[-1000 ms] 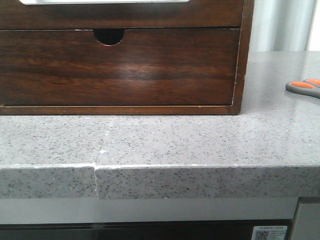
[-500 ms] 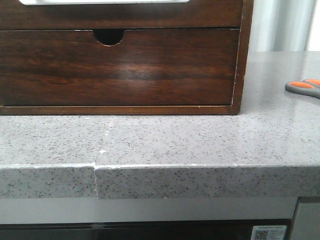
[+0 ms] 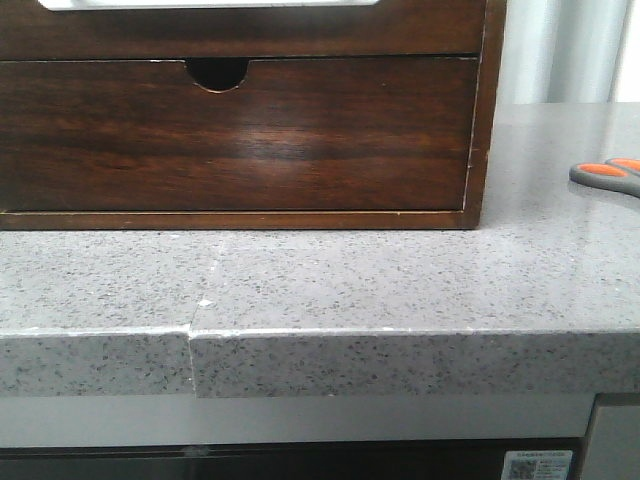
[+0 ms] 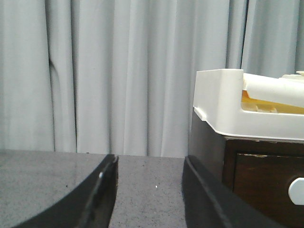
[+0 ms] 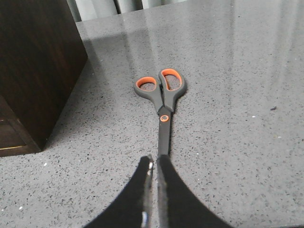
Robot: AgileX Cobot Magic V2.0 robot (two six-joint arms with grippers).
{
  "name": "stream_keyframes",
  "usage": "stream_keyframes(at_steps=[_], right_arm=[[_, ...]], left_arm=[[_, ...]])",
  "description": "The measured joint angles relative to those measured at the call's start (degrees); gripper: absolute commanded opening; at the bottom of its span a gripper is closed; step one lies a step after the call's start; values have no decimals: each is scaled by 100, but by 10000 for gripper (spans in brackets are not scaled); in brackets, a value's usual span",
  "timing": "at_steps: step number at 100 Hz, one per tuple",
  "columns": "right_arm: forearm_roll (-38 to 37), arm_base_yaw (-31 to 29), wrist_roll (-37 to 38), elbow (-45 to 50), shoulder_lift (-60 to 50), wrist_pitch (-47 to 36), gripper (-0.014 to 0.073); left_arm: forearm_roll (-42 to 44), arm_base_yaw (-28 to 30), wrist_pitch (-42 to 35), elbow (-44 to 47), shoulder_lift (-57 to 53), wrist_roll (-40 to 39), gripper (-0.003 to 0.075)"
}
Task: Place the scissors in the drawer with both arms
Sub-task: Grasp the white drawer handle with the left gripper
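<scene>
The scissors (image 5: 160, 92) lie flat on the grey counter (image 5: 228, 142), with grey handles and orange-lined loops pointing away from my right gripper (image 5: 154, 164). That gripper's jaws are closed on the end of the blades, which runs in between the fingertips. In the front view only the handles (image 3: 605, 172) show, at the right edge. The drawer (image 3: 240, 28) is the upper dark wood front, with a pale strip above it. My left gripper (image 4: 149, 190) is open and empty, low over the counter beside the cabinet.
The lower drawer front (image 3: 235, 135) has a half-round notch. The dark cabinet's side (image 5: 33, 61) stands close to the scissors. A white tray (image 4: 237, 104) sits on top of the cabinet. Grey curtains (image 4: 118, 71) hang behind. The counter's front edge (image 3: 320, 335) is near.
The scissors' handles have shifted very slightly to the left in the front view. Nothing else has visibly moved.
</scene>
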Motion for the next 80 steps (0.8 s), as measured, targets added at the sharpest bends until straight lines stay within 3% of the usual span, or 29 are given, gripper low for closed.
stream_keyframes(at_steps=[55,80], right_arm=[[11,0,0,0,0,11,-41],[11,0,0,0,0,22,-41]], left_arm=[[4472,-1538,-854,-441,1632,0,315],[5856,-1897,-891,-996,2465,180,314]])
